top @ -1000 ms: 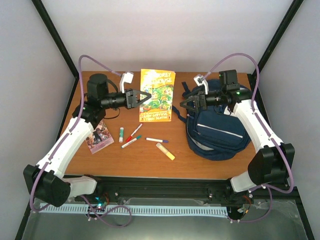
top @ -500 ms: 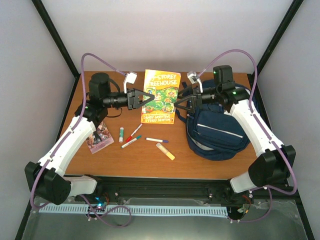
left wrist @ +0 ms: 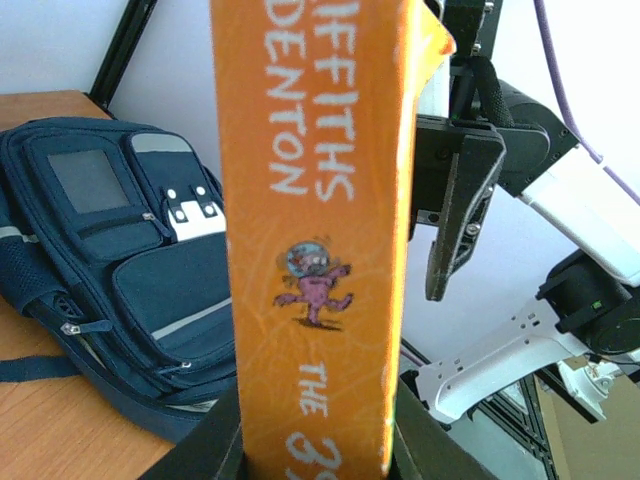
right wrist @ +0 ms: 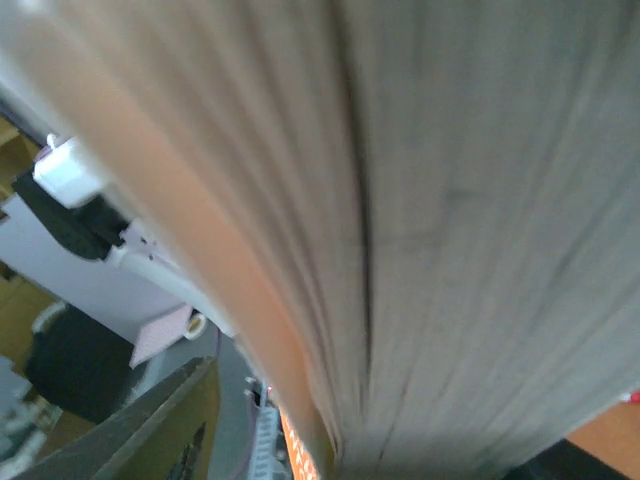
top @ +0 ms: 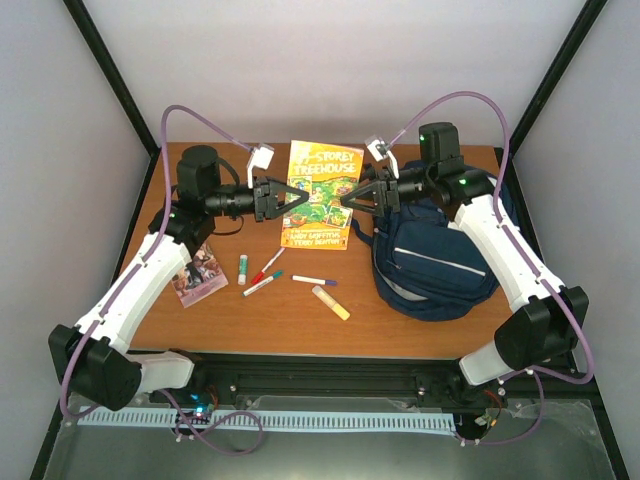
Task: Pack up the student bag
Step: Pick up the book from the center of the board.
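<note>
The student bag (top: 435, 270) lies on the right half of the table (top: 300, 335), front pockets up, its long axis running far to near; its far end is hidden under the right arm, and its right side sits close to the table edge. The left gripper (top: 297, 193) pinches the spine of an orange book (top: 320, 200) held above the wood. The right gripper (top: 348, 197) meets the page edge, but it is still closing and does not grip yet. Bare wood separates the pens (top: 262, 275) from the bag.
</note>
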`<state>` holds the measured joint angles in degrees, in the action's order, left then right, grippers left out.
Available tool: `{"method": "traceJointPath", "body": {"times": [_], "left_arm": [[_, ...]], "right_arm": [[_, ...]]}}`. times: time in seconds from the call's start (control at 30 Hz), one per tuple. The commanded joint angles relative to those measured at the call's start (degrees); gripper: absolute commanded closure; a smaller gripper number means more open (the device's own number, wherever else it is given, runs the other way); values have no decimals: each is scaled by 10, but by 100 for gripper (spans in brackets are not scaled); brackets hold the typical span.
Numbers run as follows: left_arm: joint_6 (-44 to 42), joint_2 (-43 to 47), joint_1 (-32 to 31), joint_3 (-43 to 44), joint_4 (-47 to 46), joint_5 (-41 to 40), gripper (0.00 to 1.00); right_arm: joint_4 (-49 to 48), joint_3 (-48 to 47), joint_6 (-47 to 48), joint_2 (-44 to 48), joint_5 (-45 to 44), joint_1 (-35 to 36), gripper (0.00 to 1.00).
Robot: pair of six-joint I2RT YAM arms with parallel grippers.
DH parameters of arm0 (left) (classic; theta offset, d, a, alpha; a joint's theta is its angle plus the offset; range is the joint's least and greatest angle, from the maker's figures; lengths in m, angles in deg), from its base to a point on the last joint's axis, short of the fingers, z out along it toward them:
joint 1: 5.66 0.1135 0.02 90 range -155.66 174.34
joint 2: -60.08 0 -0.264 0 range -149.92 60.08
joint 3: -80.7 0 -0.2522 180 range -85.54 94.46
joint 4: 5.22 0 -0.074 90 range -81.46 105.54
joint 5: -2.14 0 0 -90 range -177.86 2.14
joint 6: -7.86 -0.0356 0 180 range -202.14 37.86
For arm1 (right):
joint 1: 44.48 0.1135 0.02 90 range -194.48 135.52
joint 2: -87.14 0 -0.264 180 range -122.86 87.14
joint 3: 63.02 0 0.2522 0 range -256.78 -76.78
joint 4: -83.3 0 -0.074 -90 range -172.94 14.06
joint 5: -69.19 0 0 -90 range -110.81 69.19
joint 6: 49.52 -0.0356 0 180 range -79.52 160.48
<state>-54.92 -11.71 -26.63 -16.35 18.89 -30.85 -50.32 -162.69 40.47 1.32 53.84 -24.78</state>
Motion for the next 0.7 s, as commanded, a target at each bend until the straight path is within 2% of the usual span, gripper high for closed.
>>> {"method": "traceJointPath", "body": {"times": [0.0, 0.07, 0.23, 0.27, 0.33, 0.43, 0.6, 0.67], "left_arm": [[-31, 8, -5, 30, -1, -5, 99], [-34, 2, -5, 31, 2, -9, 99], [-30, -16, -5, 35, 0, -18, 99], [-29, -18, -5, 36, 0, -23, 95], [-24, -21, -5, 37, 5, -51, 62], [-5, -18, -5, 18, -14, -90, 36], [72, 37, -5, -93, -145, -197, 17], [108, 49, -5, -136, -193, -218, 14]], "right_arm": [[-33, 5, -30, 18, 15, 6, 48], [-46, 14, -46, 23, 4, 6, 52], [-62, 13, -80, 11, -26, 6, 82], [-62, 10, -81, 6, -27, 6, 87], [-61, 0, -81, 0, -28, 5, 96], [-67, -16, -86, 1, -34, -4, 97], [-92, -36, -107, 14, -45, -37, 97], [-89, -42, -109, 14, -42, -45, 97]]}}
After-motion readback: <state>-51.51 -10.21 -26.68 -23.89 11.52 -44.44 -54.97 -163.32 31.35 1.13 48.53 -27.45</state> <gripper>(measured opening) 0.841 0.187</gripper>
